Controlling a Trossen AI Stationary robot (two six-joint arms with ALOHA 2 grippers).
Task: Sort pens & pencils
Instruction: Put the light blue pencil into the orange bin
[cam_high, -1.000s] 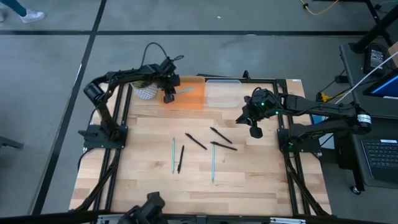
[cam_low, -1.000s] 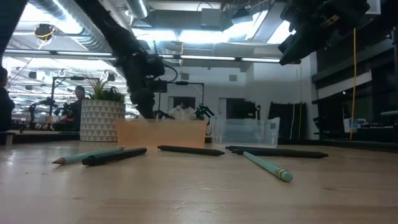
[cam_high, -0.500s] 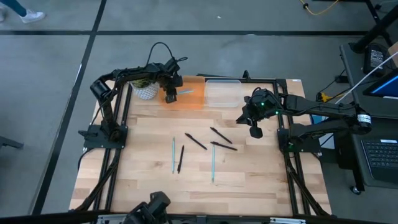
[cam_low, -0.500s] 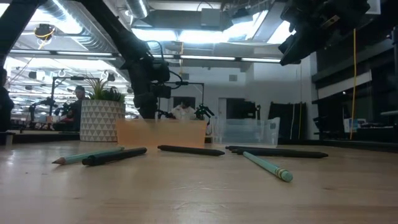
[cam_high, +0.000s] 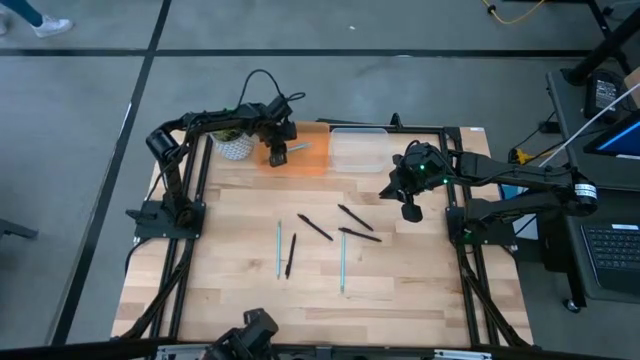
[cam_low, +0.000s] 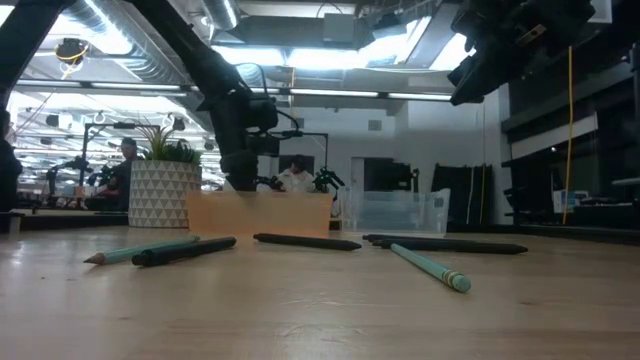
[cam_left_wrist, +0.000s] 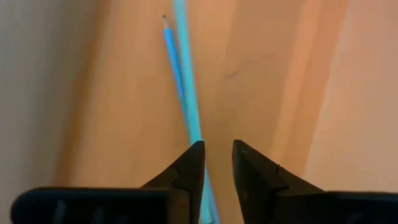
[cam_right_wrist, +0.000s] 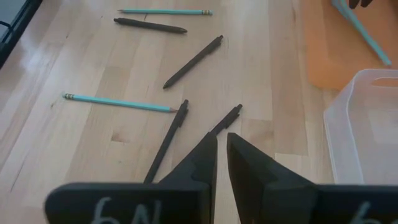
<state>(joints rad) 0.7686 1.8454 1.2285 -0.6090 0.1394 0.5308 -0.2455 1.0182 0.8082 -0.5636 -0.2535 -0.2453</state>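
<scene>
Your left hand (cam_high: 277, 152) hovers over the orange tray (cam_high: 312, 160) at far left, fingers slightly parted above a light blue pencil (cam_left_wrist: 180, 81). Six pens and pencils (cam_high: 318, 228) lie mid-surface. Your right hand (cam_high: 410, 211), fingers closed and empty, hangs at right.

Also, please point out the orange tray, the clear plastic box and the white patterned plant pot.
orange tray (cam_high: 312, 160), high view, bare floor.
clear plastic box (cam_high: 357, 151), high view, middle.
white patterned plant pot (cam_low: 157, 195), low view, front wall.
</scene>
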